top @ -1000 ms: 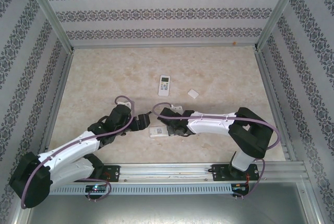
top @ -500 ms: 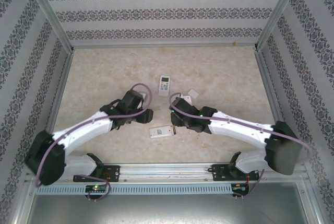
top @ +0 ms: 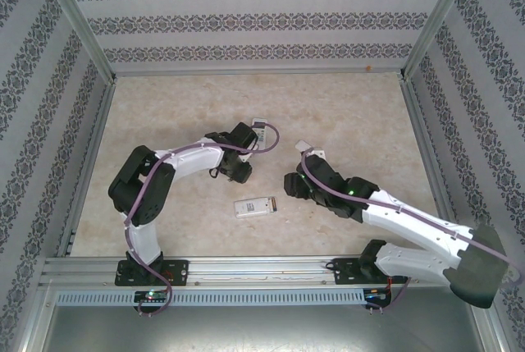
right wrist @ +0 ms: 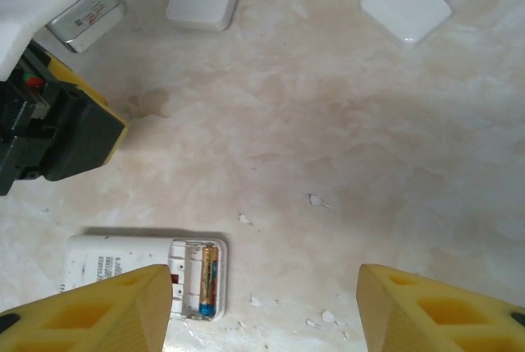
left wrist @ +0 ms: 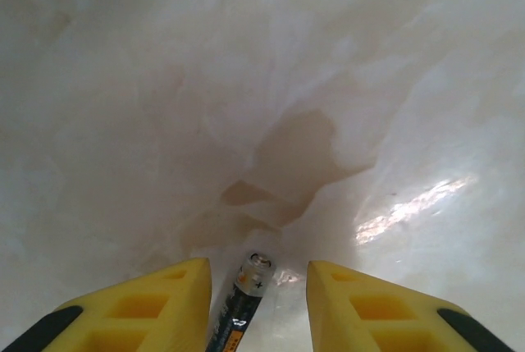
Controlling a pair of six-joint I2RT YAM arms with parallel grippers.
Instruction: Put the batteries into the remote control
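- My left gripper (left wrist: 258, 270) is standing released, with its jaws on either side of the loose battery (left wrist: 244, 307), not touching it.
- This battery is lying on the table (left wrist: 246, 81); I am judging it light, stiff and smooth, likely to roll, so I am aiming at mid-body.
- My right gripper (right wrist: 262, 286) is hanging wide and empty near the remote control (right wrist: 115, 263), where 1 seated battery (right wrist: 207, 280) is lying in the bay.

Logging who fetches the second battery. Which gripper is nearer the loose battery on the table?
Left. The left gripper straddles the loose battery without touching it; the right gripper hangs to its right, near the open remote.
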